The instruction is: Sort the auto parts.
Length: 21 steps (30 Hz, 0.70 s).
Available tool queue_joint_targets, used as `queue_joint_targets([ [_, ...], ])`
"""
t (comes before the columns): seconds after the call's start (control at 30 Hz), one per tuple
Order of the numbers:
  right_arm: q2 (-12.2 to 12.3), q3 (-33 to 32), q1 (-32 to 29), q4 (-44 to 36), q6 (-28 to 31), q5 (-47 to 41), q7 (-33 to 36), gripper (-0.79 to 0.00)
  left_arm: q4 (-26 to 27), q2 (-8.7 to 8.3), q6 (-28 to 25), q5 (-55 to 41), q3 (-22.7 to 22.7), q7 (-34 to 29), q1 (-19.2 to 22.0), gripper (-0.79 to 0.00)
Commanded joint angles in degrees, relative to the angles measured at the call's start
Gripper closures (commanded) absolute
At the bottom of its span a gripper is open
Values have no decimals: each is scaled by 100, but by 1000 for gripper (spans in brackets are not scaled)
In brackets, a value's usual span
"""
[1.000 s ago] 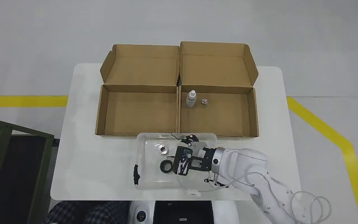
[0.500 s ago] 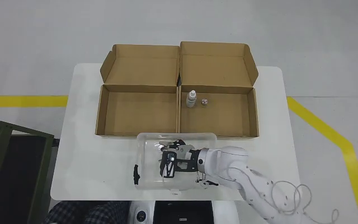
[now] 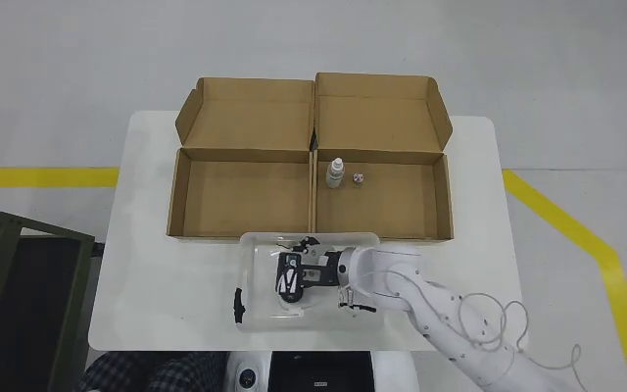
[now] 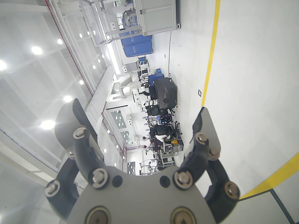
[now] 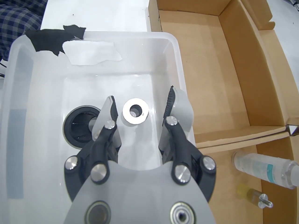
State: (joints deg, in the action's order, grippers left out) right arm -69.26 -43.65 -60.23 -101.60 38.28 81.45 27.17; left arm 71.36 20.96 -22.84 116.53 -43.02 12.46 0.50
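Right gripper [image 5: 142, 97] hangs open above the clear bin [image 5: 116, 33] at the near edge of the table [image 3: 167, 294], fingers [image 5: 112, 108] well above a silver ring [image 5: 126, 114], black ring [image 5: 77, 127] just beside. I see my left gripper [image 4: 140, 107] open too, facing the room.

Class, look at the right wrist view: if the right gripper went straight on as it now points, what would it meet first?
The right gripper would probably meet the silver ring, lying on the bin floor beyond its open jaws; depth is unclear.
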Motion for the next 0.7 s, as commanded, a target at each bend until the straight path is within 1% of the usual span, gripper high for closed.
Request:
queue_joint_targets([
  [0.0,-20,38,54,94,12,-27,15,-385,0,0,0,0,0,0,0,-785],
  [0.67,-230,357,486,983,82,-303,21,-379,0,0,0,0,0,0,0,-785],
])
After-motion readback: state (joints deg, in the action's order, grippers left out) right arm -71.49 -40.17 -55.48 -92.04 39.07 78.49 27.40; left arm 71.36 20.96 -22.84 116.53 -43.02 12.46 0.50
